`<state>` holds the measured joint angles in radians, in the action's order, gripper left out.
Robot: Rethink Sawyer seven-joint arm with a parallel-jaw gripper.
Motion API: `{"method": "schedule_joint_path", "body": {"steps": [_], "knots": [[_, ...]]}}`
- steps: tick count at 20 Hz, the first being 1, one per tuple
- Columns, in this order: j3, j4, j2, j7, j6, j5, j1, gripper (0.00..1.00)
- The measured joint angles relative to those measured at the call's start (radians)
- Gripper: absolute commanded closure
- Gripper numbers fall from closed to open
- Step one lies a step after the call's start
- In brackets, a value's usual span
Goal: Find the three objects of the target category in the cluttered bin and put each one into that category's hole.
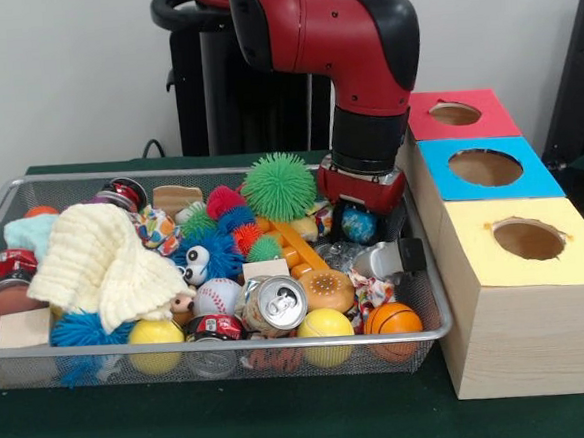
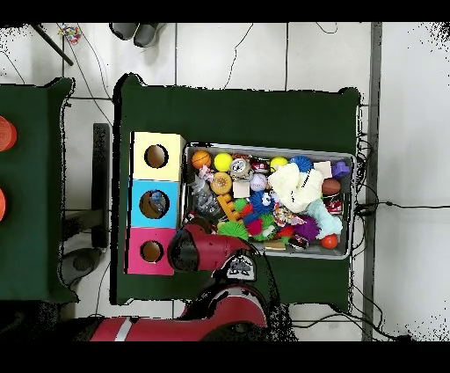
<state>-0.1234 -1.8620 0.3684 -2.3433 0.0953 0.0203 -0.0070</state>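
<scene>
Reaching Into the Bin's Box-Side End

Dipping low at the end of the wire bin nearest the boxes, the pincer hangs just over a small blue globe-like ball, with the red arm coming down steeply above it. Its tips are spread wide.

My reading is that the search-and-pick step is in hand, since nothing visible is being carried toward a hole. Which category is wanted the task does not say. Balls look a likely candidate: a yellow ball and an orange basketball lie along the bin's front rim, and a baseball sits beside a silver can. A cream knitted cloth covers much of the opposite end and may hide more.

Three boxes stand in a row touching the bin's end on the green counter: the yellow box, the blue box, the red box, each with a round hole on top.

Next, the move calls for a clean closure on one item among tight neighbours, then a straight lift clearing the rim before crossing to the right hole.
</scene>
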Motion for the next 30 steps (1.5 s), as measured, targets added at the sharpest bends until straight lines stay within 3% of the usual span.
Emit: {"method": "schedule_joint_path", "body": {"steps": [15, 25, 30], "knots": [[0.009, -0.001, 0.014, 0.0, -0.008, 0.012, -0.017, 0.0], [0.013, -0.022, 0.103, 0.0, -0.109, 0.062, -0.044, 0.0], [0.037, -0.022, 0.141, 0.0, -0.141, 0.131, -0.082, 0.0]]}}
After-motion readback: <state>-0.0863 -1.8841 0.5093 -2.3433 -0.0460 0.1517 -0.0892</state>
